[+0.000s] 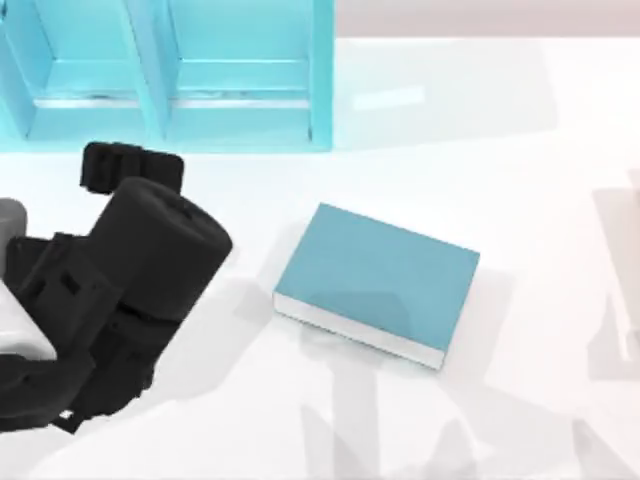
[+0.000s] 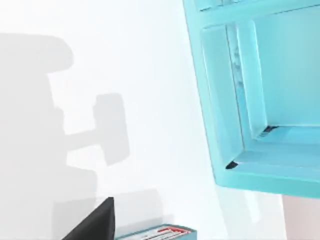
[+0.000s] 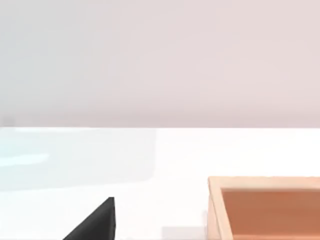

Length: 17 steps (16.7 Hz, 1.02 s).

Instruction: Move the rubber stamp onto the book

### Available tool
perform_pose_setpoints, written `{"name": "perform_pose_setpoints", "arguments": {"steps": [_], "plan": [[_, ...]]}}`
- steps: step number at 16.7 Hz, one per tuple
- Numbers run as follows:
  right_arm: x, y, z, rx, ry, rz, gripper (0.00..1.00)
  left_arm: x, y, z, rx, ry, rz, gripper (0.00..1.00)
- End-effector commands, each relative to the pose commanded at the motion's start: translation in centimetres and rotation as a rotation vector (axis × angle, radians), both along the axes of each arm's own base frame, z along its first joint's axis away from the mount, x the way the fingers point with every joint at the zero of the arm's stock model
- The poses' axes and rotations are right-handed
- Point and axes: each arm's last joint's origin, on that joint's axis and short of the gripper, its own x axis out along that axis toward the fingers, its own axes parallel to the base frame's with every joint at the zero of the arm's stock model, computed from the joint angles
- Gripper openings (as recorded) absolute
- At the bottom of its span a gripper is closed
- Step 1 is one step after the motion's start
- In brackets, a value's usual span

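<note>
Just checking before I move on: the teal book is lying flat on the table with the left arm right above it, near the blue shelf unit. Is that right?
Not quite. The top view shows the book flat on the table with nothing above it; the left arm is off to its left, over the table's left side. The blue shelf unit does stand near it.

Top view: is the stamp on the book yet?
No. The book's teal cover is bare, with nothing resting on it, while the left arm sits off to its left.
</note>
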Motion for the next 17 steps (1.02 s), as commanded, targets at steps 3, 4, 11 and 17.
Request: {"name": "perform_pose_setpoints", "arguments": {"steps": [3,4,11,17], "plan": [[0.0,0.0,0.0,0.0,0.0,0.0,1.0,-2.2,3.8,1.7,0.128,-0.088,-0.324,1.0],[0.0,0.0,0.0,0.0,0.0,0.0,1.0,-3.0,4.7,2.0,0.193,-0.141,-0.429,1.0],[0.0,0.0,0.0,0.0,0.0,0.0,1.0,-5.4,9.2,-0.3,0.725,-0.464,-0.763,1.0],[0.0,0.0,0.0,0.0,0.0,0.0,1.0,-5.8,13.4,-4.7,1.138,-0.506,-0.574,1.0]]}}
